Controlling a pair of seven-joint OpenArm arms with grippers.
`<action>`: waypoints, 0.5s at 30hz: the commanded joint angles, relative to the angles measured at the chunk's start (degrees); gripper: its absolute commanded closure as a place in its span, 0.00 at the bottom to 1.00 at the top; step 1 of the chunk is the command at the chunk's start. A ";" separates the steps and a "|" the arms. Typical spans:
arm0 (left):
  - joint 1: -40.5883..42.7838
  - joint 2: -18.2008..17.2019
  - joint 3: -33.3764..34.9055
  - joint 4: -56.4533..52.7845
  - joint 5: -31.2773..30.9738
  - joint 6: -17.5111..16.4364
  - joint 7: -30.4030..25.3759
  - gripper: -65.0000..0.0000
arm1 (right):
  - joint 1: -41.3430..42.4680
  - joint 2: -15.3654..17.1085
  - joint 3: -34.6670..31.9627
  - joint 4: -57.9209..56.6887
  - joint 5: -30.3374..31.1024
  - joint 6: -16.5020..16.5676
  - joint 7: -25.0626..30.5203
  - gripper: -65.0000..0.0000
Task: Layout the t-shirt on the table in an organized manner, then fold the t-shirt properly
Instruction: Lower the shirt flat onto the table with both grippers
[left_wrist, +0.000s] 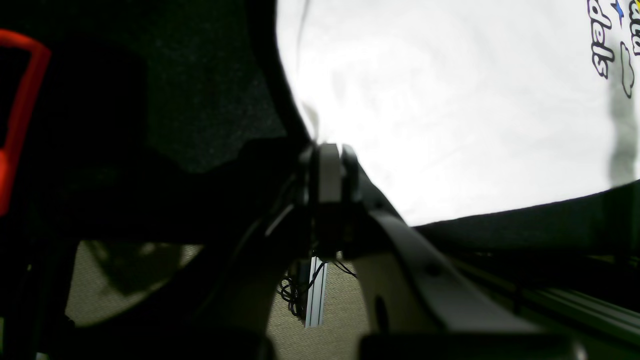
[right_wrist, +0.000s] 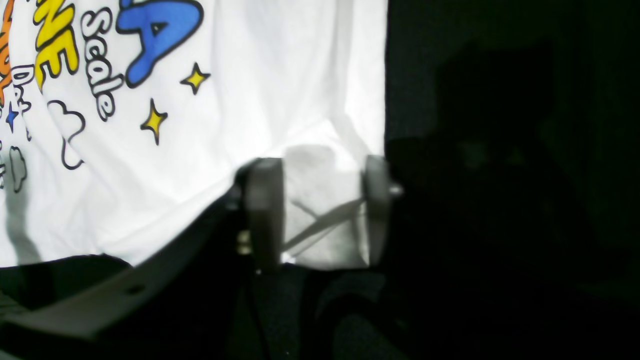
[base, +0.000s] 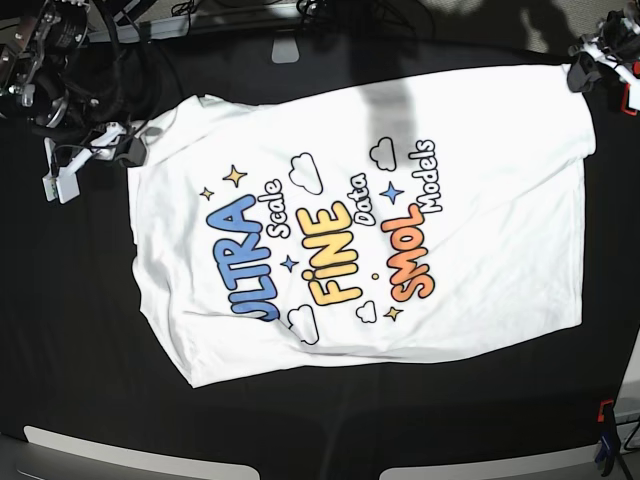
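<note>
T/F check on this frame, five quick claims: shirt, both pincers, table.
1. The t-shirt lies print side up. True.
2. The left pincer is open wide. False: it is shut on the t-shirt's corner.
3. The right pincer has white cloth between its fingers. True.
4. The t-shirt is already folded in half. False: it is spread out, with a corner held up.
5. The table is covered in black cloth. True.

The white short-sleeved cloth t-shirt (base: 360, 230) carries all the readable lettering. Its front print shows "ULTRA" in blue, "FINE" in yellow and "SMOL" in orange, with smaller outlined script reading "Scale", "Data" and "Models" beside them. The wrist views show only cut-off fragments of these words.
</note>
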 joint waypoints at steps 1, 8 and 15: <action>0.31 -0.83 -0.39 0.63 -0.79 -0.36 -1.09 1.00 | 0.31 0.85 0.24 0.85 1.40 0.74 0.61 0.74; 0.31 -0.83 -0.39 0.63 -0.81 -0.36 -2.43 1.00 | 2.25 0.85 0.26 0.92 3.34 6.08 0.81 1.00; 0.31 -0.85 -0.63 0.72 -2.56 -0.36 -4.11 1.00 | 2.34 0.83 0.31 4.48 9.79 7.13 2.40 1.00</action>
